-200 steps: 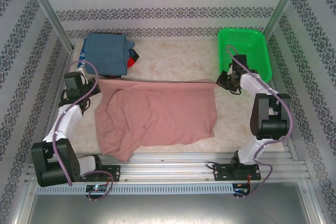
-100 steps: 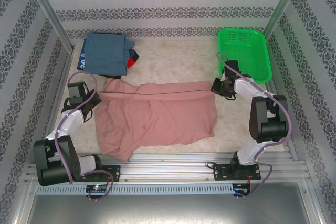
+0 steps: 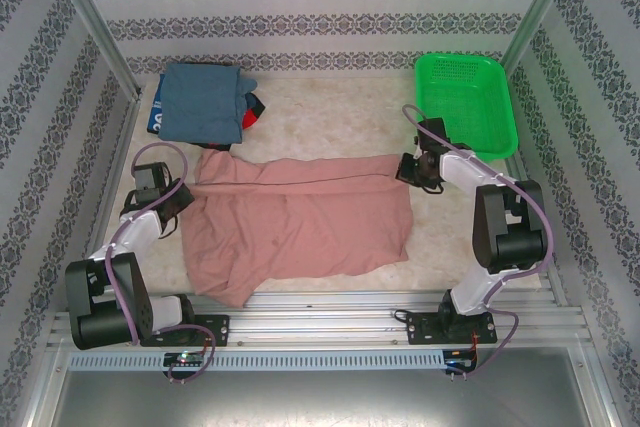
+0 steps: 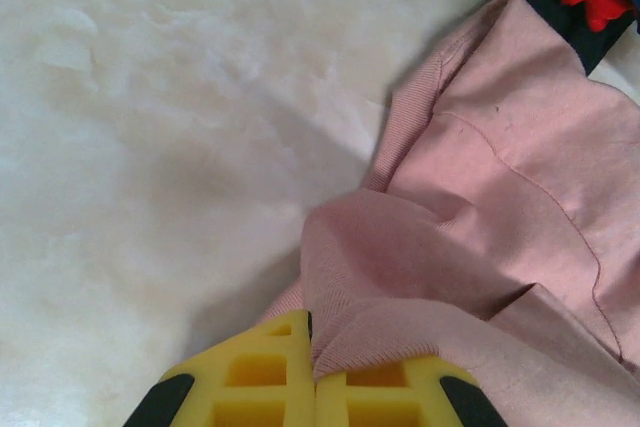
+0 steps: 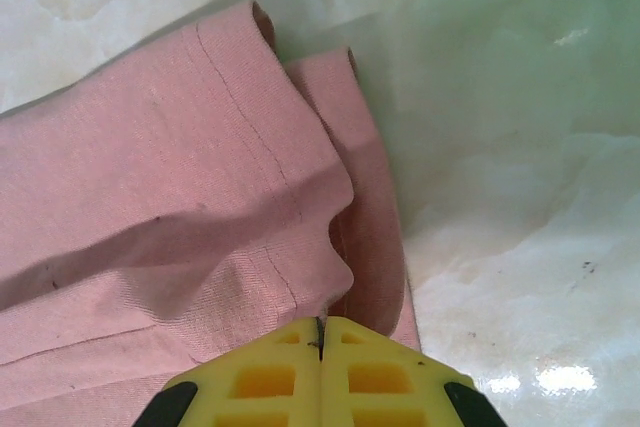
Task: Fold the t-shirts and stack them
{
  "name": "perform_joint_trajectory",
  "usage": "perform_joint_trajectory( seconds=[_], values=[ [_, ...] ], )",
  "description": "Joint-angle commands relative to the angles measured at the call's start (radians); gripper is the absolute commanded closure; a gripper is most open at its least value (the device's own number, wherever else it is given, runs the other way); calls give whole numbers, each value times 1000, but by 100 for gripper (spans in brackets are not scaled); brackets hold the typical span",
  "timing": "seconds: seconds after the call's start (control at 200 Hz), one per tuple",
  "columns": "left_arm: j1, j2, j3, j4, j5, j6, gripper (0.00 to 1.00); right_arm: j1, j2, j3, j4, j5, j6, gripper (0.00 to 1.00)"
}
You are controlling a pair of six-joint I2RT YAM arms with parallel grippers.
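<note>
A pale, marbled surface fills the space between the patterned walls. A large dusty-pink shirt covers most of its middle, spread out but wrinkled, with one sleeve trailing toward the near left corner. A held edge of the shirt runs as a nearly straight line from the left arm across to the right arm, and a narrow band of cloth is doubled over along it.

A green mesh basket sits in the far right corner, apart from the shirt. In the far left corner is a stack of folded shirts. A blue-grey one lies on top, with dark and red cloth poking out at its right side, and the stack sits just beyond the pink shirt's far left corner.

The left end effector has its yellow fingers pressed together, pinching a bunched fold of the pink shirt at its left end. The right end effector is likewise clamped tight on the stitched hem near the shirt's far right corner, where two layers of cloth overlap.
</note>
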Motion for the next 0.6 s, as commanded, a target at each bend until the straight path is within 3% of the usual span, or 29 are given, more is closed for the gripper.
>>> perform_joint_trajectory(
  seconds=[0.0, 0.39, 0.46, 0.54, 0.595],
  values=[
    [13, 5, 0, -19, -26, -2, 100, 17, 15, -23, -11, 23, -11, 100],
    [15, 7, 0, -36, -43, 0, 100, 30, -14, -86, -34, 56, -20, 100],
    [15, 10, 6, -58, -56, -7, 100, 30, -20, -99, -44, 67, -22, 93],
    [16, 8, 16, -93, -65, -20, 88, 29, -29, -115, -52, 79, -24, 89],
    [16, 0, 25, -119, -70, -37, 81, 28, -38, -121, -63, 87, -23, 81]
  ],
)
